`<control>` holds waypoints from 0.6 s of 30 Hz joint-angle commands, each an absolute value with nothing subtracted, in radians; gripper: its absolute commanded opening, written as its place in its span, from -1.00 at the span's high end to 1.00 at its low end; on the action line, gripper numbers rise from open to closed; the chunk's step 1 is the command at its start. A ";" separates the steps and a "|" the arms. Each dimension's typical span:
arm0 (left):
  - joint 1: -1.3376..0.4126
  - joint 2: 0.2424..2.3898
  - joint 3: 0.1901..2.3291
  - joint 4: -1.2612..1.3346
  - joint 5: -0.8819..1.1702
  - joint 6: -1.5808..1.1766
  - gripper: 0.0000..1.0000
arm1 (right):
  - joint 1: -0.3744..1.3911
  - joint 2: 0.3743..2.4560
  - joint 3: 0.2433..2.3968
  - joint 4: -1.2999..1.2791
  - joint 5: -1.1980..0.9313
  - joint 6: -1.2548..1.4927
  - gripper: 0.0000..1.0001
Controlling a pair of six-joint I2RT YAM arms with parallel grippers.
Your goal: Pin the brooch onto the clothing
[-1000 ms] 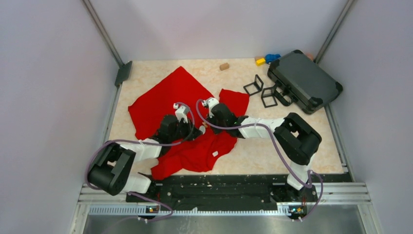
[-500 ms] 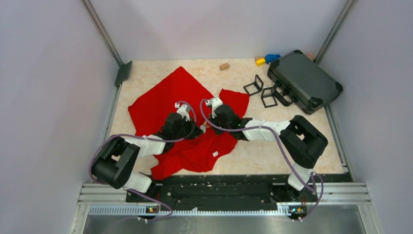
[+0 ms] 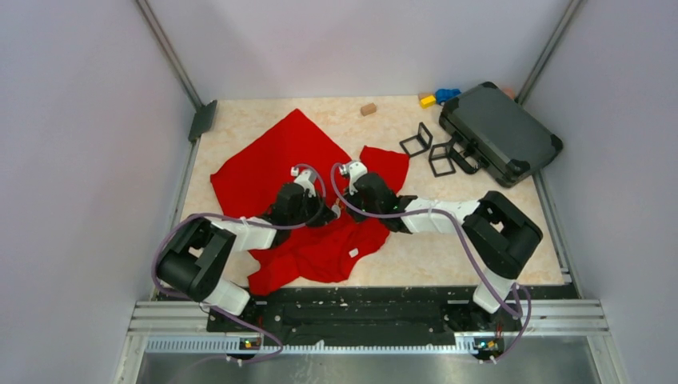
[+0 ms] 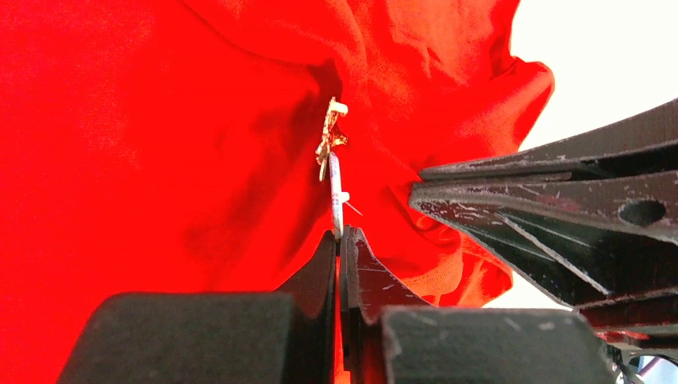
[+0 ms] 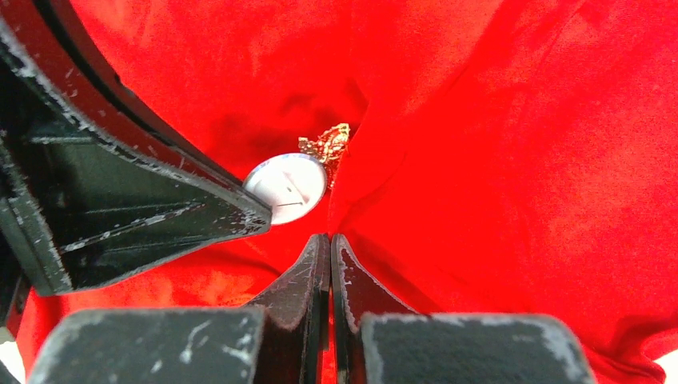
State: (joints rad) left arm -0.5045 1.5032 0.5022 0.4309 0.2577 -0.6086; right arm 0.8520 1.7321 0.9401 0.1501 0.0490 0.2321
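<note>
Pale marbled tabletop fills the floor of a booth with plain lilac-grey walls. One container is on it: a dark grey hard-shell case at 2 o'clock, lying flat with its lid closed, so what it holds cannot be seen.

Both arms rise from the black base rail at 6 o'clock and reach low toward the middle of the table. They bend at the elbow so that their wrists converge almost nose to nose.

The left gripper has its jaws pressed together on the edge of the small brooch, a round white disc with a gold ornament at its top. The brooch stands upright against the cloth. The right gripper comes in from 3 o'clock. Its jaws are closed tight on a raised crease of the large bright red soft fabric garment, just beside the brooch.

That garment lies rumpled across the centre of the table, spreading toward 10 o'clock, with a small white tag on its near part.

Farther back, two open black wire cube frames sit just beside the case. A tan block lies at 12 o'clock. A yellow block and a blue piece lie at 1 o'clock, and a black bracket is at the 10 o'clock corner.
</note>
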 commanded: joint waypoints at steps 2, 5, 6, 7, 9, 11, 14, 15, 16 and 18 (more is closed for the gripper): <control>-0.509 1.527 0.537 0.447 0.250 -0.623 1.00 | 0.844 1.673 0.930 0.217 -0.021 0.225 1.00; -0.510 1.545 0.543 0.453 0.259 -0.626 1.00 | 0.845 1.669 0.919 0.229 -0.041 0.221 1.00; -0.509 1.550 0.542 0.462 0.265 -0.627 1.00 | 0.844 1.667 0.916 0.233 -0.046 0.220 1.00; -0.511 1.554 0.540 0.473 0.272 -0.627 1.00 | 0.844 1.666 0.913 0.238 -0.052 0.219 1.00; -0.511 1.561 0.542 0.482 0.281 -0.630 1.00 | 0.844 1.663 0.909 0.244 -0.065 0.215 1.00; -0.511 1.567 0.543 0.488 0.284 -0.630 1.00 | 0.844 1.663 0.907 0.248 -0.078 0.214 1.00; -0.511 1.576 0.543 0.495 0.287 -0.633 1.00 | 0.844 1.669 0.908 0.248 -0.096 0.206 1.00; -0.511 1.579 0.542 0.495 0.287 -0.633 1.00 | 0.844 1.671 0.906 0.247 -0.099 0.205 1.00; -0.511 1.581 0.543 0.495 0.287 -0.633 1.00 | 0.845 1.671 0.905 0.248 -0.102 0.204 1.00; -0.511 1.583 0.543 0.495 0.287 -0.635 1.00 | 0.844 1.672 0.904 0.248 -0.111 0.203 1.00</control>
